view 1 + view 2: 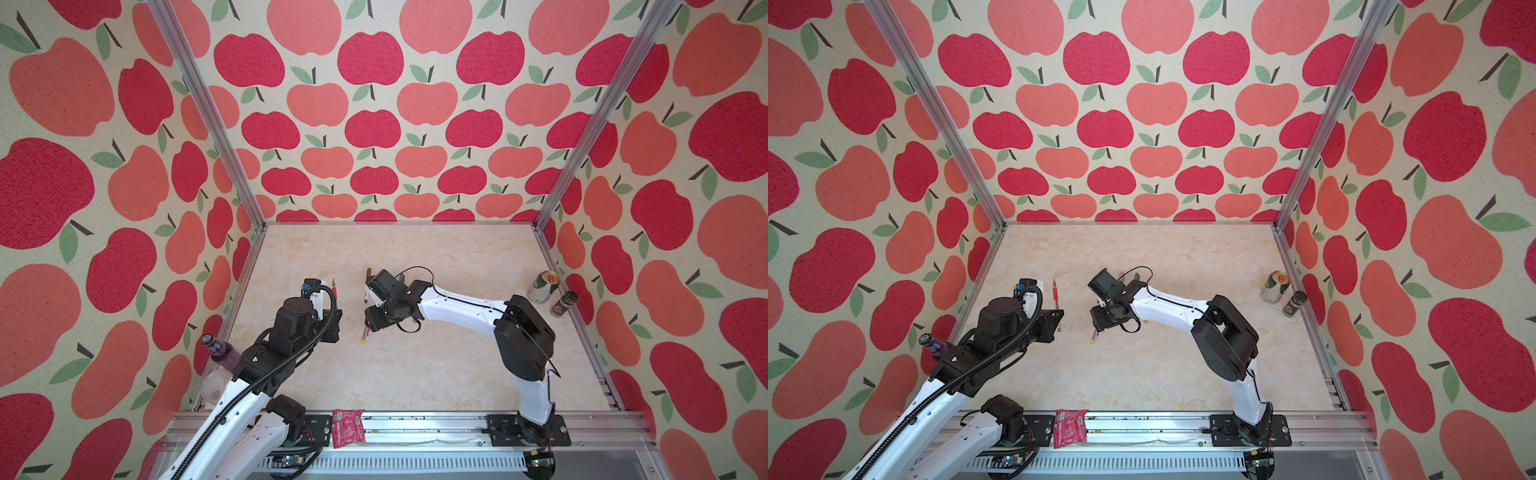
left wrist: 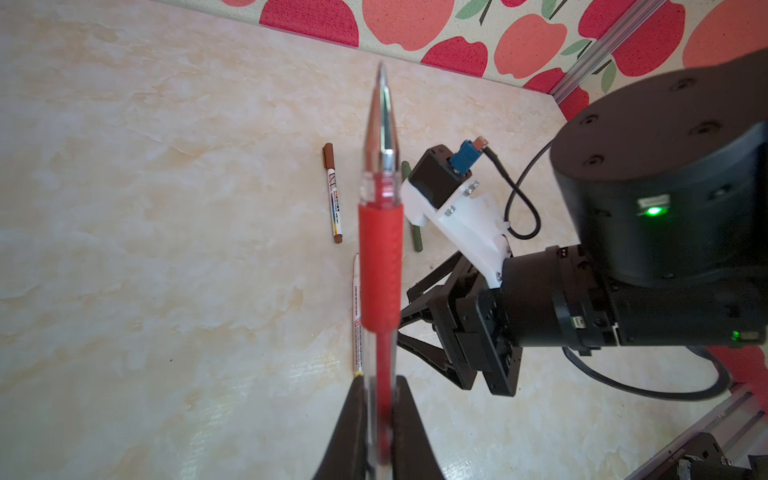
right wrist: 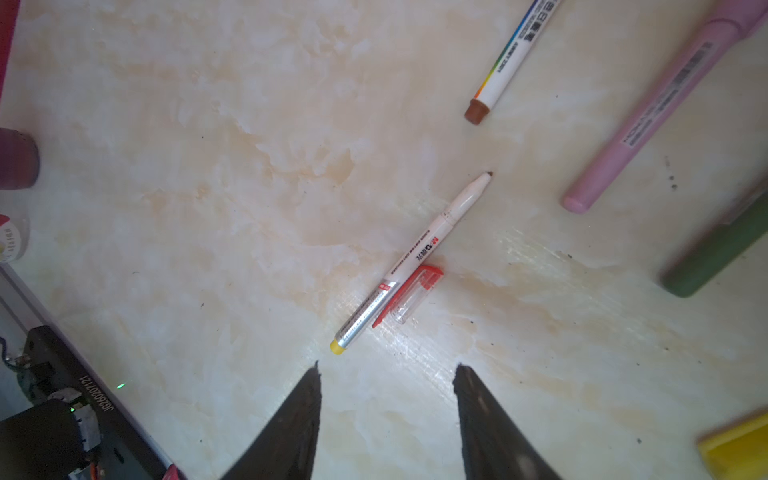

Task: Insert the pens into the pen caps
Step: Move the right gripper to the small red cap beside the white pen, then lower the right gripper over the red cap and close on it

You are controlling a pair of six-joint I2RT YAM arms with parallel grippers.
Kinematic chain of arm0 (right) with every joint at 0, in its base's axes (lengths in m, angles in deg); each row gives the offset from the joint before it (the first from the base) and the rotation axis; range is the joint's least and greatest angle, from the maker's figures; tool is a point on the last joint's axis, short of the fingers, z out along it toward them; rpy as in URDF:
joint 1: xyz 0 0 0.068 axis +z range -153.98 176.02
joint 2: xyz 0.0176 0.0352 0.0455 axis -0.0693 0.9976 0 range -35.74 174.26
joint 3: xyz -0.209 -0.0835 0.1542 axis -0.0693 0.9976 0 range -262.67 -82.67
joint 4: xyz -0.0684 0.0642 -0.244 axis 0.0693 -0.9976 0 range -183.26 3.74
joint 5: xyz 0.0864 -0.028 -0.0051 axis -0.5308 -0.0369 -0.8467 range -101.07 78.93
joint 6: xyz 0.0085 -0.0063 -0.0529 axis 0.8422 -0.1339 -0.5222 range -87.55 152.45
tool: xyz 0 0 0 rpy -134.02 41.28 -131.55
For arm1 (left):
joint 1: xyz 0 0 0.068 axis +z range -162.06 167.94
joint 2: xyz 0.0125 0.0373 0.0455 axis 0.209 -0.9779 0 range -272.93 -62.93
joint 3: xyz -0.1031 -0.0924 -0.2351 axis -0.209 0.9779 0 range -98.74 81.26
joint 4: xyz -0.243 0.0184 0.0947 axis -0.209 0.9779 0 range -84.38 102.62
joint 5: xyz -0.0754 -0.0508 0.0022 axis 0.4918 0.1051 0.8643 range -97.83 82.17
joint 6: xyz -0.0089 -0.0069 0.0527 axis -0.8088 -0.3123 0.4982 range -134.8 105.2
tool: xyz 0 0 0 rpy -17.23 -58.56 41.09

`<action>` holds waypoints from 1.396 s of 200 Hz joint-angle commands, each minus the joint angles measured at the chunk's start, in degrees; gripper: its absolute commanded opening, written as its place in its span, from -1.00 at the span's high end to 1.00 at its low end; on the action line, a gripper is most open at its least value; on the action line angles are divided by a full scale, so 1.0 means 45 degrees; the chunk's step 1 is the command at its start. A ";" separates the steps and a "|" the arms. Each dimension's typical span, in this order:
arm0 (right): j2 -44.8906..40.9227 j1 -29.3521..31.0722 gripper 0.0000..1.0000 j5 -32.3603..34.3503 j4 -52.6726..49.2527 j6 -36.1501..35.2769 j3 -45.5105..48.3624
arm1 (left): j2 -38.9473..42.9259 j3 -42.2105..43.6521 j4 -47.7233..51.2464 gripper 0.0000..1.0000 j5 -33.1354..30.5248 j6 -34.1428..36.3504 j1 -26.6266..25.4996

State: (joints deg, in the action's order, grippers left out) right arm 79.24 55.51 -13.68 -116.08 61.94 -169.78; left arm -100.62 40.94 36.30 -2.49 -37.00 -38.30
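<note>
Right fingers (image 3: 299, 424) apart over marbled tabletop (image 3: 208, 208), apple-patterned walls (image 1: 374, 124) around.

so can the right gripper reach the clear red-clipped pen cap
Probably yes: the right gripper is open, with only bare tabletop before the clear red-clipped cap, though the white yellow-ended pen lies against it.

Red pen (image 2: 380, 266) uncapped, aloft; clear red-clipped cap (image 3: 409, 297) beside yellow-trimmed pen (image 3: 415, 259).

yellow-ended white pen (image 3: 415, 262) — red "M" logo, other print too small | black housing (image 3: 96, 394) — white serial starting "JG26" | lilac-pink pen (image 3: 648, 108), label text unreadable
</note>
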 commanded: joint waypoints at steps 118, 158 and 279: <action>0.2780 0.0102 0.31 0.1138 -0.2244 -0.0168 -0.2483 | 0.0222 0.0326 -0.0468 0.93 0.0784 -0.0207 0.0303; 0.2868 0.0096 0.42 0.1405 -0.2278 -0.0265 -0.2471 | 0.0044 0.0272 -0.0580 0.93 0.0882 -0.0214 0.0343; 0.2537 0.0098 0.81 0.0518 -0.1420 -0.0576 -0.2121 | -0.0350 0.0111 -0.0839 0.93 0.1080 -0.0207 0.0425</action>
State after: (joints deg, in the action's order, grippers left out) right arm 91.02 55.64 -10.73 -122.18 59.56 -180.64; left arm -101.73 41.95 34.04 1.68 -37.83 -36.77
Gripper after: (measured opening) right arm 0.124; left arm 0.118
